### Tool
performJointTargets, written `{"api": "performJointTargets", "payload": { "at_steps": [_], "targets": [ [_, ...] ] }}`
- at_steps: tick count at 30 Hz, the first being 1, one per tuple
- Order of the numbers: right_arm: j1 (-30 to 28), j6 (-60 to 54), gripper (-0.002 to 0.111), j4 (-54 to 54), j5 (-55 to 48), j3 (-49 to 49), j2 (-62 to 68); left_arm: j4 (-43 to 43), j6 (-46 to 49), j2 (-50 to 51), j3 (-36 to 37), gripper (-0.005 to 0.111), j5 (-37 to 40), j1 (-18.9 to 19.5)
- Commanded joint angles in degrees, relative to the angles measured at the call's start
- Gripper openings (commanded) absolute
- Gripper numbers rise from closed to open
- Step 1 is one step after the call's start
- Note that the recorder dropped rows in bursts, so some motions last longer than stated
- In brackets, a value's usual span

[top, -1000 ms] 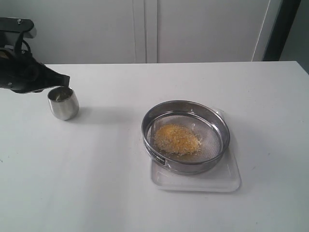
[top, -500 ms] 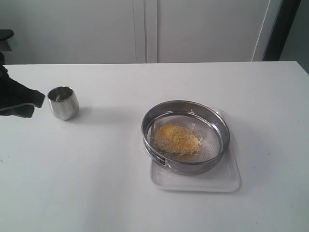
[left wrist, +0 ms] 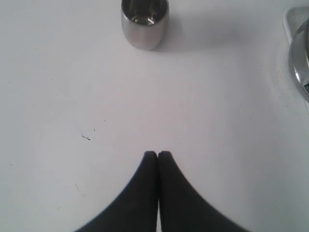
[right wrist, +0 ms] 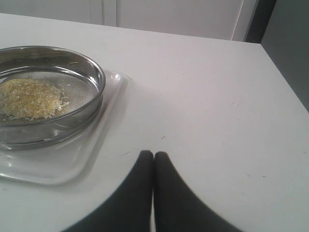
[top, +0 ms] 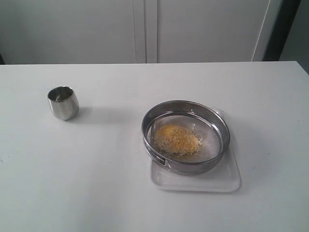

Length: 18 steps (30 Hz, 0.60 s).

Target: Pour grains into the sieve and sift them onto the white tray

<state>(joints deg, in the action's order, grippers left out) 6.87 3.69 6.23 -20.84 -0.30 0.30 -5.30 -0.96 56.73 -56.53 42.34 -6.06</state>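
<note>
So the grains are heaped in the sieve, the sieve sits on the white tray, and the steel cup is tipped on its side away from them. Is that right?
Not quite: the steel cup stands upright, mouth up, as the exterior view shows. The rest holds: grains heaped in the sieve, sieve on the white tray, cup apart from them.

White table [top: 96,183] before pale panelled wall [top: 72,29].
</note>
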Motion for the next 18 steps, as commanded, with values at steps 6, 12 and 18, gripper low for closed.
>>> {"api": "performJointTargets", "payload": {
  "at_steps": [6, 12, 18],
  "targets": [
    [0.1, 0.0, 0.000, -0.2, 0.8, 0.3, -0.3, -0.4, -0.5, -12.9, 7.5, 0.000, -2.1, 0.2],
    [0.1, 0.0, 0.000, -0.2, 0.8, 0.3, -0.3, -0.4, -0.5, -19.2, 13.6, 0.000, -4.9, 0.2],
    [0.1, 0.0, 0.000, -0.2, 0.8, 0.3, -0.3, -0.4, 0.1, -25.2, 19.6, 0.000, -7.5, 0.2]
  ]
}}
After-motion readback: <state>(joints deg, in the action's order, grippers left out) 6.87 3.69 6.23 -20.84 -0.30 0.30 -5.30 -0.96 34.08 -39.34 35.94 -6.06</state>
